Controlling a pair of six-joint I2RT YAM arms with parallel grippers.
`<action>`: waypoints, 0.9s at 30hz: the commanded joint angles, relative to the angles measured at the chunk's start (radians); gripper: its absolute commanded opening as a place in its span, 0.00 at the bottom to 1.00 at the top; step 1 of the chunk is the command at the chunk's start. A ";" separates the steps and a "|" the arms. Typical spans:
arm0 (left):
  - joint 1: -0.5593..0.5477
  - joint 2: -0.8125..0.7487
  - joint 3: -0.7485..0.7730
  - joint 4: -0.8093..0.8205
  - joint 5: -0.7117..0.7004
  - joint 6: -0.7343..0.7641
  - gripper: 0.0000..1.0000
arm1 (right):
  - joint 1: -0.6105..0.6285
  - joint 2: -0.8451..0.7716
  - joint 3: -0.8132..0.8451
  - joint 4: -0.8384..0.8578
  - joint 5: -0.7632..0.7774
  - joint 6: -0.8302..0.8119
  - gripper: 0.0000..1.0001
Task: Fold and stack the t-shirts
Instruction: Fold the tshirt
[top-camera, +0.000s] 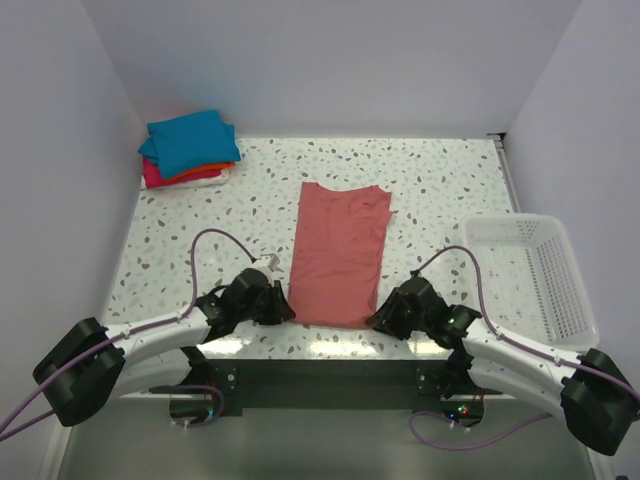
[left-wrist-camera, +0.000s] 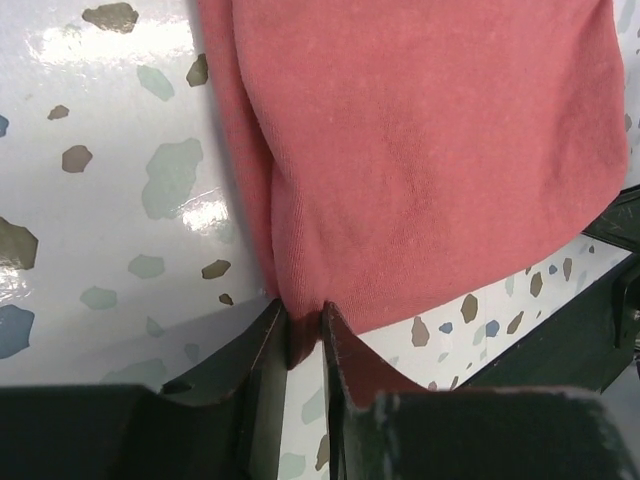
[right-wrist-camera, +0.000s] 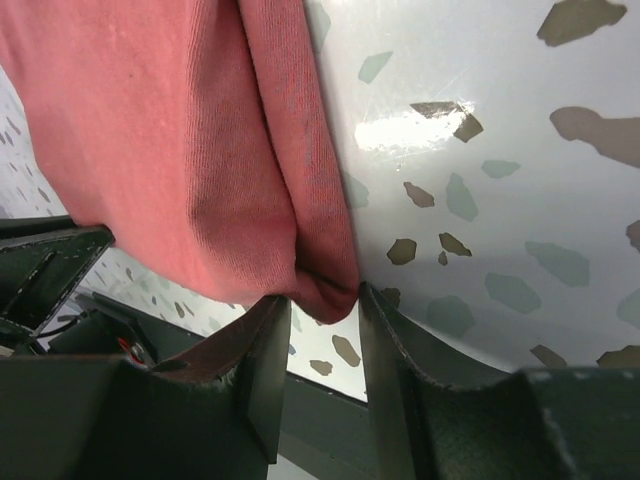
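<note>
The salmon-pink t-shirt lies flat mid-table, folded into a long strip. My left gripper is at its near left corner. In the left wrist view the gripper is closing on that corner of the shirt. My right gripper is at the near right corner. In the right wrist view the gripper is open, its jaws either side of the bunched corner of the shirt. A folded stack sits at the back left: a teal-blue tee on an orange one and a magenta-pink one.
A white mesh basket stands at the right edge of the speckled table. White walls close in the left, back and right sides. The table's near edge runs just this side of both grippers.
</note>
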 joint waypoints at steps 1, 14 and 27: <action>0.003 0.011 0.003 0.008 0.022 0.024 0.23 | 0.005 -0.008 -0.012 0.027 0.066 -0.005 0.34; -0.064 -0.111 -0.023 -0.121 0.032 -0.030 0.00 | 0.096 -0.085 0.034 -0.079 0.044 -0.197 0.00; -0.175 -0.296 0.267 -0.488 -0.188 -0.039 0.00 | 0.286 -0.229 0.269 -0.362 0.294 -0.318 0.00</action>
